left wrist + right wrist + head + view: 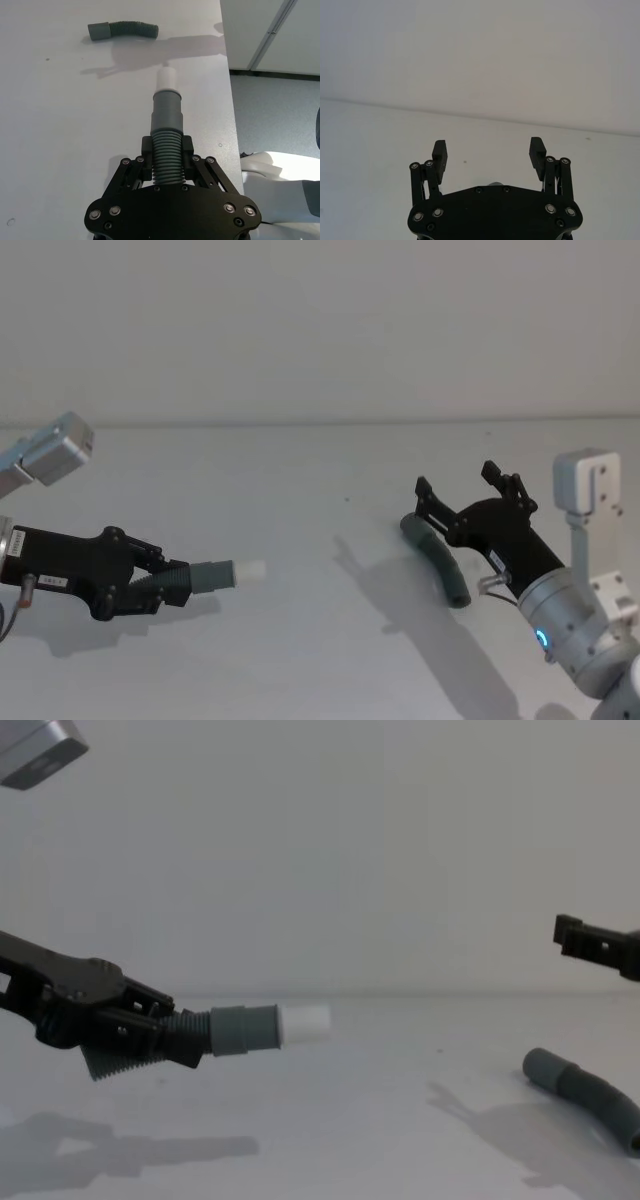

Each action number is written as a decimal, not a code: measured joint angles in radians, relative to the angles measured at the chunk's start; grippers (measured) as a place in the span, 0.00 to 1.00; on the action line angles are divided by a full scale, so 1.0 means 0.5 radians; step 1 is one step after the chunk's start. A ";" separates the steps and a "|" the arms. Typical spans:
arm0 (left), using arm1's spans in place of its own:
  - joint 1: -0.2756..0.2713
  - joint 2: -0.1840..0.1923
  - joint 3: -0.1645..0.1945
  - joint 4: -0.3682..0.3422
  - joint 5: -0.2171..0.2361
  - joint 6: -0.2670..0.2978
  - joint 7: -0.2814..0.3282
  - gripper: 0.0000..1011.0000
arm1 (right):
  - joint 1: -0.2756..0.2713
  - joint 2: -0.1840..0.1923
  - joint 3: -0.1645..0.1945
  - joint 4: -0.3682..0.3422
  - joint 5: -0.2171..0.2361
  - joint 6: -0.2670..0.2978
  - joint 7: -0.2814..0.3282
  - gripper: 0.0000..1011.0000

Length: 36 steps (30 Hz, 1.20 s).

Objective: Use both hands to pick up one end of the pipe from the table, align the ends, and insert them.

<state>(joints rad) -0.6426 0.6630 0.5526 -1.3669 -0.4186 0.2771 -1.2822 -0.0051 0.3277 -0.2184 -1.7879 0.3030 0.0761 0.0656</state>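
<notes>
My left gripper point(172, 578) is shut on the corrugated part of the short pipe piece point(165, 150) and holds it in the air, level, above the table point(300, 500). Its grey collar point(210, 577) and white tip point(250, 570) point toward the right side. The longer curved pipe piece point(442, 562) lies on the table at the right, its wider socket end point(411, 528) facing left. My right gripper point(465, 488) hovers open just above and behind that piece, touching nothing. In the right wrist view the right gripper point(488, 152) has its jaws spread wide.
In the left wrist view the table's edge point(231, 115) runs close beside the held piece, with floor beyond it. A plain wall point(320, 330) stands behind the table.
</notes>
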 joint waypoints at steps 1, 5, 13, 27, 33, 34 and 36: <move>0.000 0.000 0.000 0.001 -0.001 -0.001 0.000 0.30 | 0.008 -0.007 0.006 -0.016 0.013 0.037 -0.005 0.99; 0.001 -0.002 0.001 0.003 -0.002 -0.004 0.001 0.30 | 0.028 -0.025 0.020 -0.053 0.042 0.128 -0.021 0.99; 0.002 -0.003 0.003 0.006 -0.004 -0.007 0.003 0.30 | 0.064 -0.073 0.066 -0.151 0.128 0.426 -0.093 0.99; 0.002 -0.005 0.003 0.009 -0.006 -0.010 0.004 0.30 | 0.021 -0.042 0.118 -0.289 0.193 0.791 -0.124 0.99; 0.002 -0.005 0.003 0.009 -0.006 -0.010 0.004 0.30 | -0.005 0.010 0.124 -0.324 0.204 0.876 -0.073 0.99; 0.002 -0.005 0.003 0.009 -0.006 -0.010 0.004 0.30 | -0.008 0.023 0.124 -0.329 0.205 0.891 -0.058 0.99; 0.002 -0.005 0.003 0.009 -0.006 -0.010 0.004 0.30 | -0.010 0.039 0.124 -0.332 0.204 0.905 -0.045 0.99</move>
<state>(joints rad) -0.6418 0.6603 0.5541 -1.3623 -0.4216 0.2720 -1.2801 -0.0103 0.3472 -0.1563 -1.9538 0.4053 0.5288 0.0433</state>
